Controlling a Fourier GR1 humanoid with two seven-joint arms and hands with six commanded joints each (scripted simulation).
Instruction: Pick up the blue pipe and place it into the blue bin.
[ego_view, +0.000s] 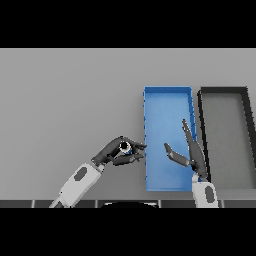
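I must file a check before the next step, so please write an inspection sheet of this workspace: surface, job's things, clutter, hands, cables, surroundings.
Surface: grey table, flat and plain.
Job's things: blue pipe held in the left hand, just left of the blue bin and not yet inside it; only its round end shows.
Clutter: black bin right beside the blue bin, nothing seen in it.
Hands: left hand curled round the pipe; right hand open over the blue bin's right side, fingers straight.
Cables: nothing seen.
Surroundings: dark floor with pale lines beyond the table's near edge.
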